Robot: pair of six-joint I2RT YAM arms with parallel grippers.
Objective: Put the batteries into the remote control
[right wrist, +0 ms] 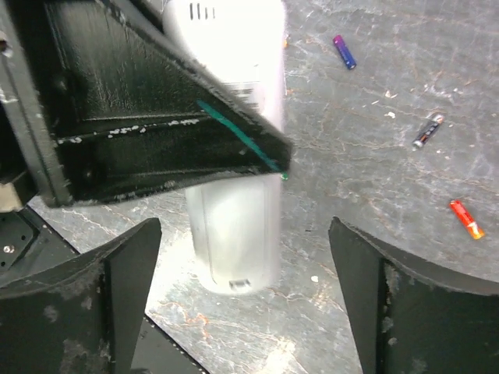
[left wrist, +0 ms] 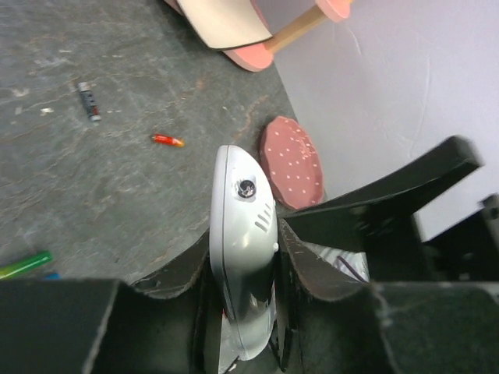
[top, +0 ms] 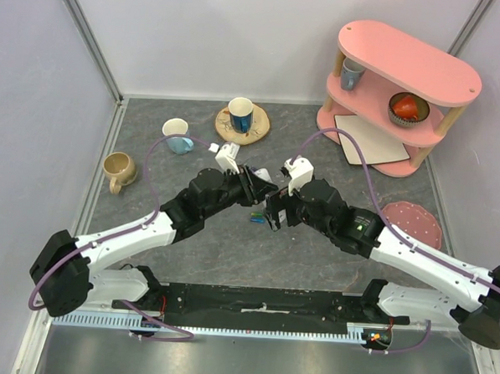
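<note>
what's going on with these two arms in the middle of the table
The left gripper is shut on the white remote control, clamping it by its long sides. The right gripper is open next to the remote, with nothing in its fingers. Loose on the table lie a red battery, a purple battery and a dark battery. Whether any battery is already inside the remote cannot be told.
</note>
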